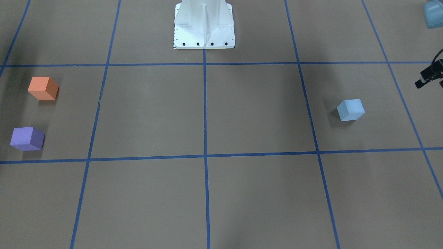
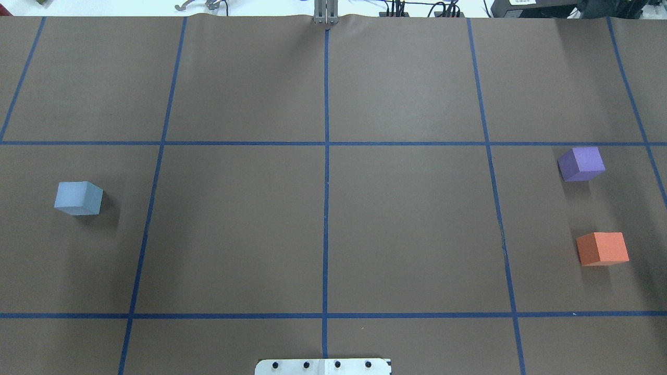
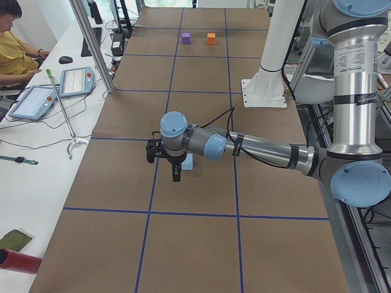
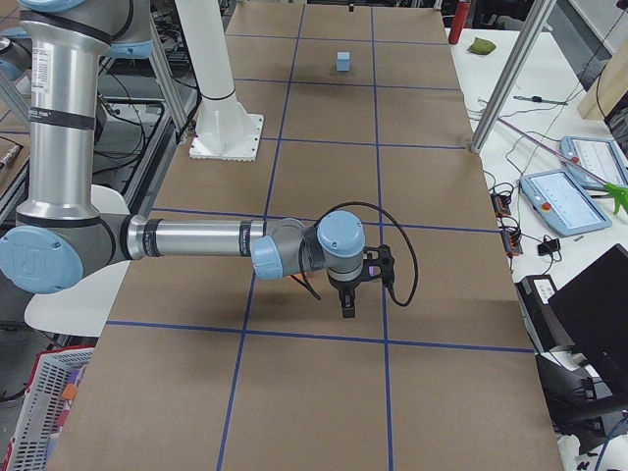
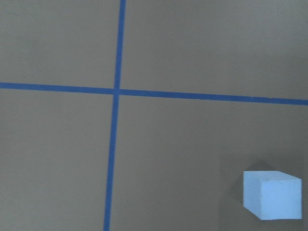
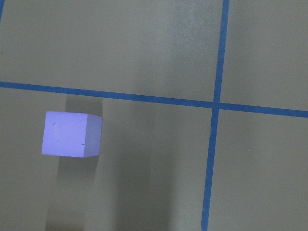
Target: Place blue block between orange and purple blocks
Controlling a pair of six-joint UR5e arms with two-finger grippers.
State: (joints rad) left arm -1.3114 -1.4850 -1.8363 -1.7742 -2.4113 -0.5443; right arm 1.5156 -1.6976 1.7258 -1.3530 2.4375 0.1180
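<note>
The blue block point(image 2: 78, 198) sits on the robot's left side of the table; it also shows in the front view point(image 1: 350, 110), the left wrist view point(image 5: 272, 195) and the left side view point(image 3: 187, 162). The purple block point(image 2: 581, 163) and the orange block point(image 2: 602, 248) sit apart on the right side, with a gap between them. The purple block shows in the right wrist view point(image 6: 71, 134). My left gripper point(image 1: 431, 83) hovers beside the blue block, its jaws apart and empty. My right gripper point(image 4: 345, 299) hangs over the table near the purple block; it is open and empty.
The white robot base point(image 2: 323, 366) stands at the near table edge. Blue tape lines point(image 2: 326, 156) divide the brown table. An operator point(image 3: 12, 43) sits at a side bench with tablets point(image 3: 76, 80). A metal post point(image 3: 91, 43) stands by the table edge.
</note>
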